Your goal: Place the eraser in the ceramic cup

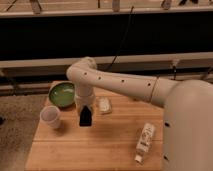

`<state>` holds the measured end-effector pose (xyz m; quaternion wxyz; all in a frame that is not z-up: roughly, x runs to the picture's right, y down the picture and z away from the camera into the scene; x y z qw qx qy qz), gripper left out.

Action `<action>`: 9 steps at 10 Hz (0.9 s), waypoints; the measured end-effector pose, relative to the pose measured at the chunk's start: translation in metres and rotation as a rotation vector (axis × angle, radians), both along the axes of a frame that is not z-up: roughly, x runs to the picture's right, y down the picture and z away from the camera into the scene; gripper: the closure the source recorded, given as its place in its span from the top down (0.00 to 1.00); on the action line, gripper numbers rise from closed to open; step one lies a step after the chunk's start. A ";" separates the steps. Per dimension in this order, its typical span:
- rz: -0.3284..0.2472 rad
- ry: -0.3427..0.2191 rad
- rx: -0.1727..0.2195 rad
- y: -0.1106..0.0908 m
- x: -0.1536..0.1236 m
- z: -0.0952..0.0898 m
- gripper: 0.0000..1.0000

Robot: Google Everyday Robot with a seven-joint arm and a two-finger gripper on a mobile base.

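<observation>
eraser is a flat black slab hanging upright under the gripper, long axis roughly vertical, lower edge well clear of the wooden table. gripper is clamped on the eraser's top end, fingers closed around it; the fingers themselves are mostly hidden against the black slab and the pale wrist housing. ceramic cup stands upright on the table just to the left of the eraser, near but apart, mouth open upward, inside looks pale, contents not readable. so eraser is beside the cup, outside it. behind the cup and left of the wrist sits the green bowl, wider than the cup, near the table's back-left edge, partly covered by the arm. just right of the gripper lies a small whitish lumpy object, flat on the table, close to the wrist, not touching the eraser. well to the right, near the front-right corner, a white bottle lies on its side, angled, cap end toward the front edge. the white arm comes in from the right side, elbows over the table's back-middle and drops straight down to the gripper. dark wall and horizontal rails behind the table.
</observation>
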<state>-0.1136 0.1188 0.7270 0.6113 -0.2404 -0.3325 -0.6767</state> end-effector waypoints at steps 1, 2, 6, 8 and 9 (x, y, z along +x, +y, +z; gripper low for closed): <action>-0.012 -0.029 0.002 -0.004 -0.017 -0.002 0.00; -0.024 -0.054 0.006 -0.008 -0.031 -0.003 0.00; -0.075 -0.147 0.028 -0.025 -0.083 -0.006 0.00; -0.103 -0.187 0.043 -0.035 -0.106 -0.007 0.00; -0.116 -0.208 0.051 -0.037 -0.117 -0.009 0.00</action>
